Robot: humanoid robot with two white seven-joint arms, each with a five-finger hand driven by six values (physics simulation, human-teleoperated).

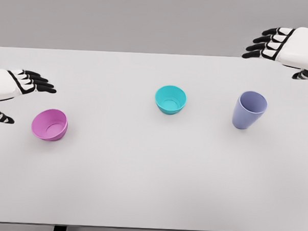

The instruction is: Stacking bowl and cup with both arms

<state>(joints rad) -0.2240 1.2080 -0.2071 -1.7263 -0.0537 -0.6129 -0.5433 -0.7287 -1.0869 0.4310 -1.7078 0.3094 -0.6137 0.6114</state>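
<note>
A teal bowl (170, 99) stands upright near the table's middle. A pink bowl (50, 125) sits at the left, upright. A lavender cup (249, 110) stands at the right, upright. My left hand (30, 84) hovers just above and left of the pink bowl, fingers spread, holding nothing. My right hand (269, 45) is raised at the upper right, well above and beyond the cup, fingers extended and empty.
The white table (140, 186) fills most of the view, with its far edge at the top and its near edge at the bottom. A grey wall lies behind it.
</note>
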